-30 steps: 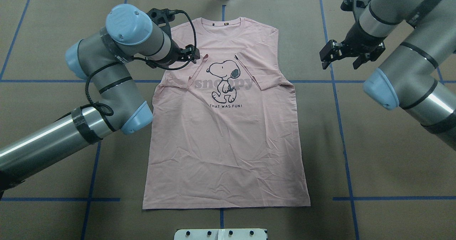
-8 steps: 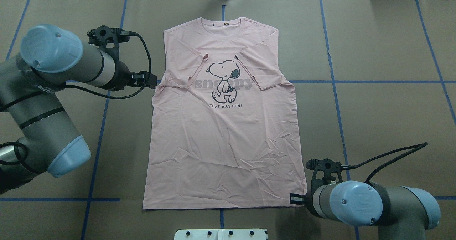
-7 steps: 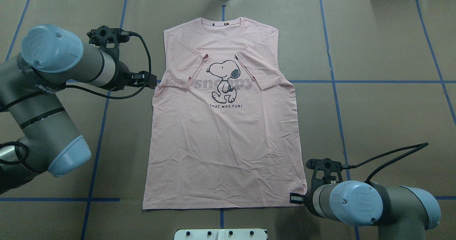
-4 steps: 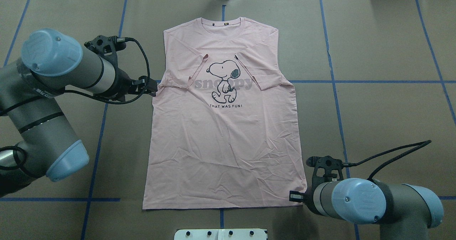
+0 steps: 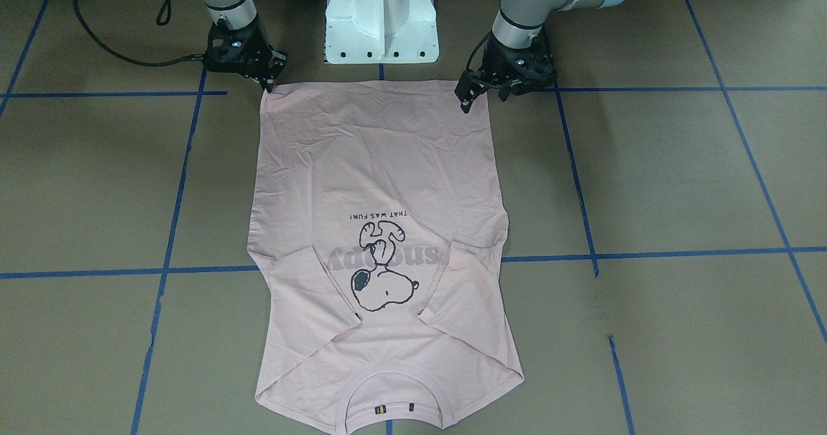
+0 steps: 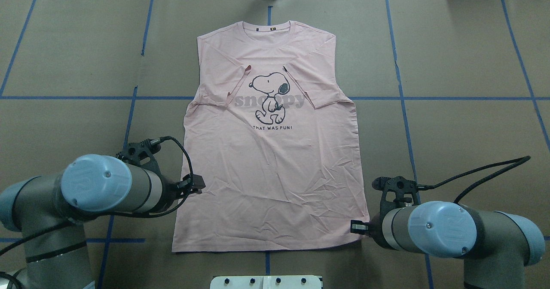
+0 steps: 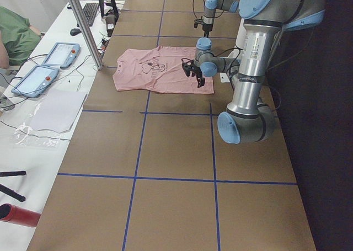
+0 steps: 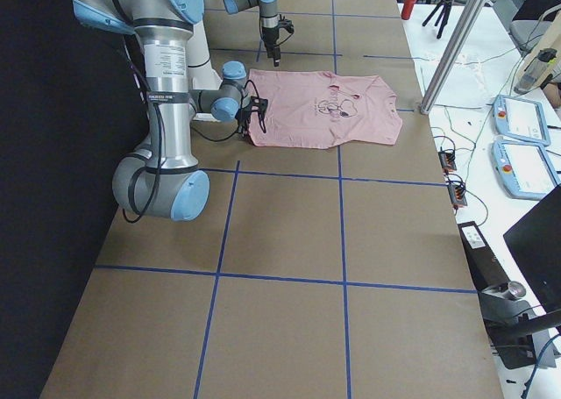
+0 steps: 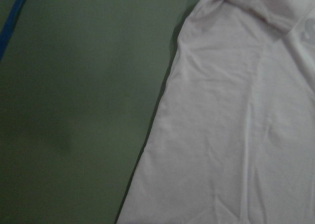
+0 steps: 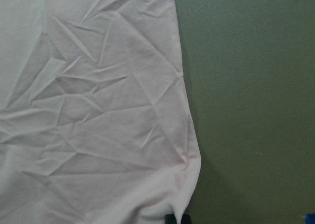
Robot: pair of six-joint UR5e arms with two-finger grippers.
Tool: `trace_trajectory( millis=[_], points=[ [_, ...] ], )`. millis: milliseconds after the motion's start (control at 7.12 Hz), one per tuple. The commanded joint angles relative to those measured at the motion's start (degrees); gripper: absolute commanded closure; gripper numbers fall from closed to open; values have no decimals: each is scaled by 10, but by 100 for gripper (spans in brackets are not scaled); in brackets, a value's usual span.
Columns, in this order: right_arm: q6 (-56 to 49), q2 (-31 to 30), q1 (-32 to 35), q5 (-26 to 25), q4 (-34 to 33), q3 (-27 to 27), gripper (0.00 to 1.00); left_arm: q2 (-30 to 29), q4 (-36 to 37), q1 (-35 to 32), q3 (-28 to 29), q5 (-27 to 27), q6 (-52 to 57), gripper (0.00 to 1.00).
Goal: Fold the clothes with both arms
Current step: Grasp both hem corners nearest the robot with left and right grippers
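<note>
One flat T-shirt (image 6: 270, 173), two arms: left arm's (image 6: 107, 190) jaws apart, right arm's (image 6: 438, 231) jaws shut on the shirt's corner.

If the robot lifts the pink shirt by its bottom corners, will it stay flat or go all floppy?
Probably floppy: the shirt lies flat with many small creases, so it looks like thin, soft cloth that would sag in the middle. It is likely light too. The sleeves, folded in over the chest, might flop open once lifted.
</note>
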Motion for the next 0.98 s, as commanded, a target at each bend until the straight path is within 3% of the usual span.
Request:
trace_trajectory(
  millis=[0, 843],
  points=[
    [-1, 10, 1, 2, 0, 1, 100, 25, 2, 74, -2, 49, -77, 3],
    [-1, 11, 6, 10, 0, 5, 100, 28, 23, 102, 3, 54, -103, 13]
  ],
)
